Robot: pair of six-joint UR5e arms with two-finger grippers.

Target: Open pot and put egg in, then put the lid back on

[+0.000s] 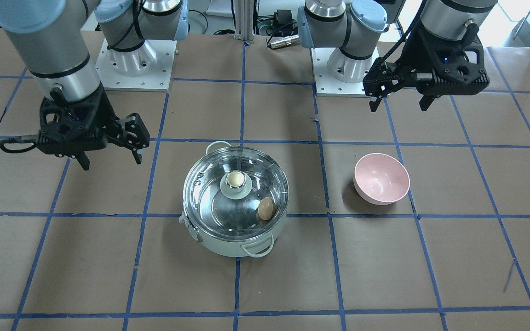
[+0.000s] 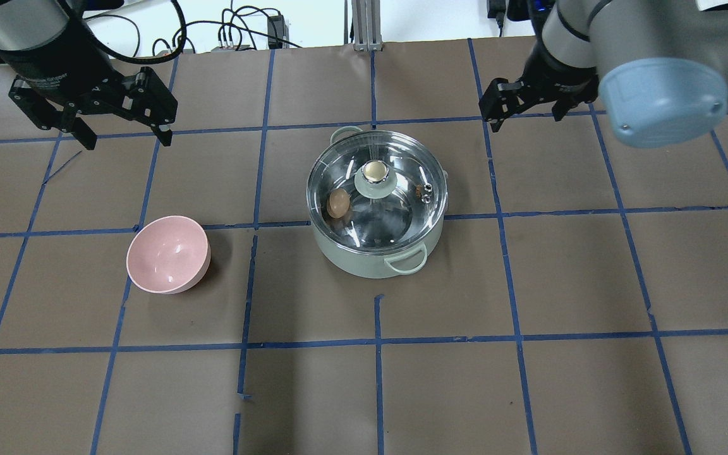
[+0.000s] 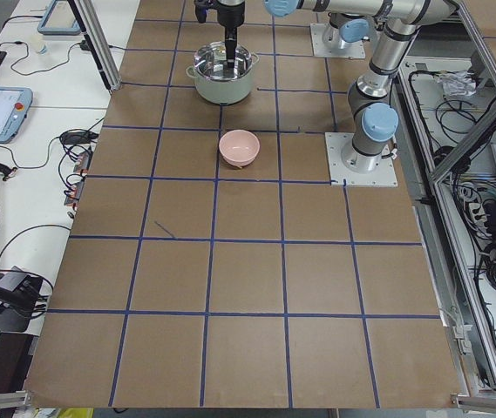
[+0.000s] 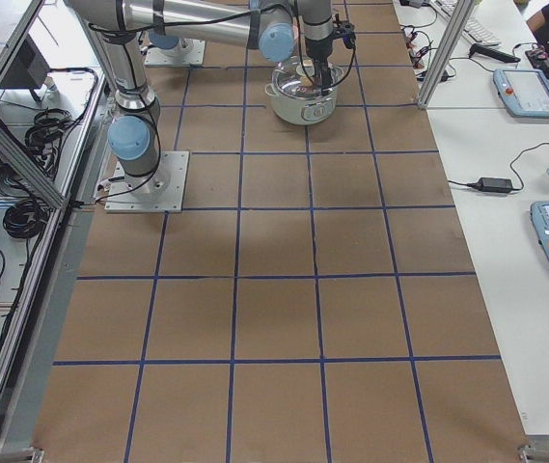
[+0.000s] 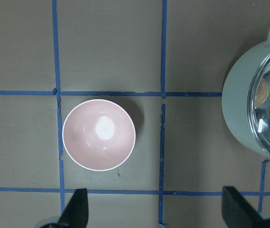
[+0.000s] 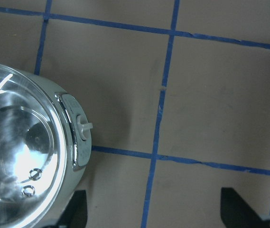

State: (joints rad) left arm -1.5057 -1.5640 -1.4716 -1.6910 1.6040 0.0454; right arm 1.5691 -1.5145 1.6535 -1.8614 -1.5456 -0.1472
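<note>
The mint-green pot (image 2: 376,260) stands mid-table, also in the front view (image 1: 228,246). The clear glass lid (image 2: 402,208) with its gold-topped knob (image 2: 375,173) sits on it. The tan egg (image 2: 339,203) lies inside the pot under the lid, near the rim, and shows in the front view (image 1: 265,208). My left gripper (image 2: 127,142) is open and empty, raised behind the pink bowl. My right gripper (image 2: 525,120) is open and empty, raised behind and to the right of the pot. In the left wrist view the fingertips (image 5: 75,209) stand wide apart; in the right wrist view (image 6: 239,209) likewise.
An empty pink bowl (image 2: 168,254) sits left of the pot, and it shows in the left wrist view (image 5: 99,134). The brown table has a blue tape grid. The arm bases (image 1: 134,59) stand at the robot's edge of the table.
</note>
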